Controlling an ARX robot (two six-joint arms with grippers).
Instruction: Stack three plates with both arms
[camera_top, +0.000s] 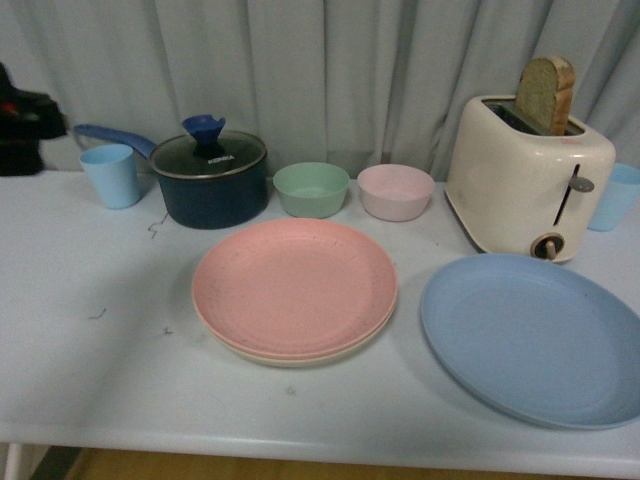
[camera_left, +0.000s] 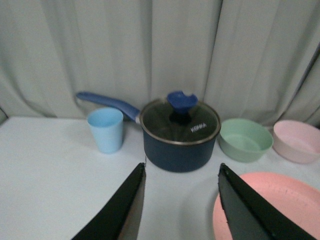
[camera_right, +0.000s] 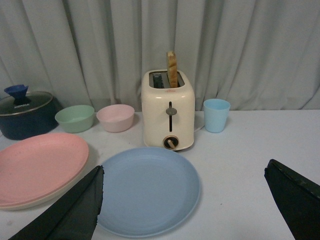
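The pink plate lies on top of the beige-cream plate in the middle of the white table; only the cream rim shows. The blue plate lies alone to their right, in front of the toaster. Only a part of my left arm shows in the front view, at the top left edge. My left gripper is open and empty above the table, left of the pink plate. My right gripper is wide open and empty, with the blue plate near its one finger; the pink plate and cream rim show beside it.
A dark blue pot with glass lid, a light blue cup, a green bowl and a pink bowl stand along the back. A cream toaster with bread stands at the right, another blue cup beside it. A curtain hangs behind.
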